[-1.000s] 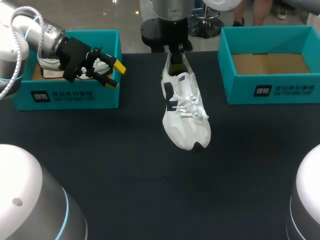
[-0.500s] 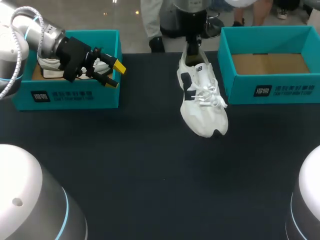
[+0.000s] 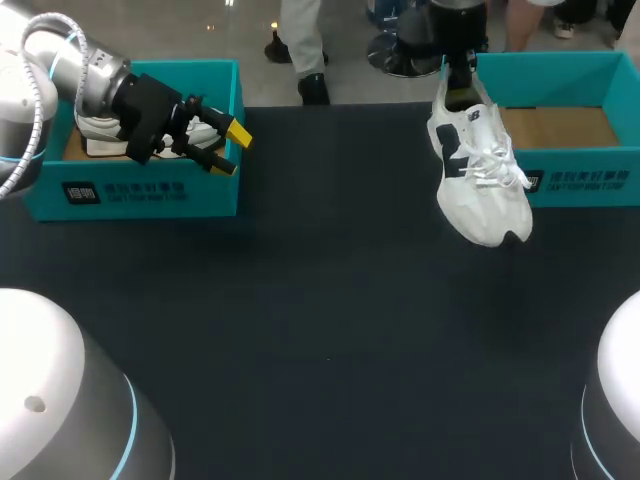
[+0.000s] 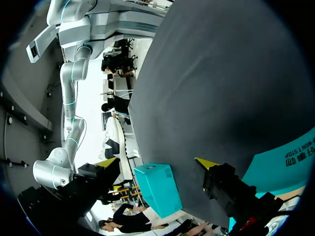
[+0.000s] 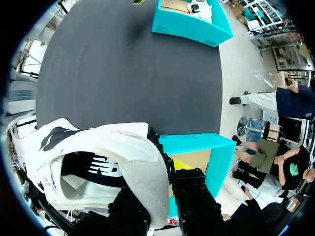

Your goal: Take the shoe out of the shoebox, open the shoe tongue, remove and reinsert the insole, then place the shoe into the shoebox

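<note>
While right tool point(image 3: 457, 88) pinches heel tight, shoe point(image 3: 482, 185) has swung from far middle of counter point(image 3: 320, 320) up to right shoebox point(image 3: 585, 180) at far right corner, hanging toe-down. Putting-in step looks near. Over left shoebox point(image 3: 150, 190), left tool point(image 3: 222, 148) wide apart, empty.

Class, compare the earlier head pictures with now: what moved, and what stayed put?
The right end effector, shut on the heel of the white lace-up sneaker, carried it from the table middle rightward, up to the empty teal cardboard shoebox on the right. The left end effector stayed open over the left teal shoebox holding a second white shoe.
</note>
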